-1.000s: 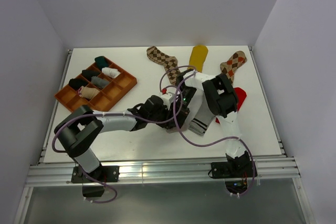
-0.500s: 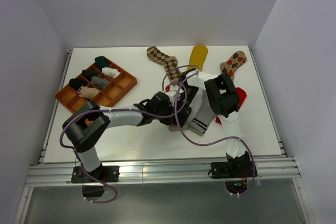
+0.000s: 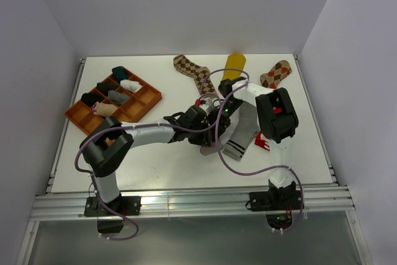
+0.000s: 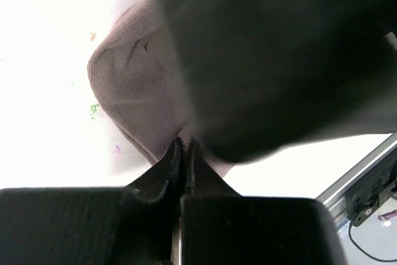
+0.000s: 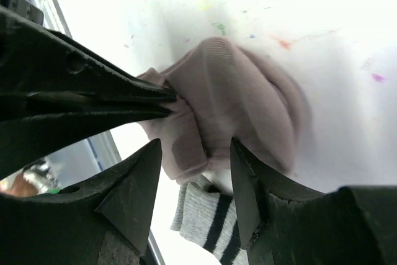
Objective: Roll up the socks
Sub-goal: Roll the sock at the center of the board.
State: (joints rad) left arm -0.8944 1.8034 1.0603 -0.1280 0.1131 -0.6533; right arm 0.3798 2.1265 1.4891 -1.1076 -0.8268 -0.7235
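- Taupe sock (image 5: 239,100) lay bunched at the middle of the desk (image 3: 155,166), one fold clenched in my left gripper (image 4: 183,147).
- My right gripper (image 5: 195,148) hung open, straddling that bundle, the nearer to wrap it.

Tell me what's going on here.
Sock rolling is under way. The left hand is pinched shut on the bunched taupe sock in the middle of the table. The right hand stands open, astride the same sock. A grey striped sock lies right next to it.
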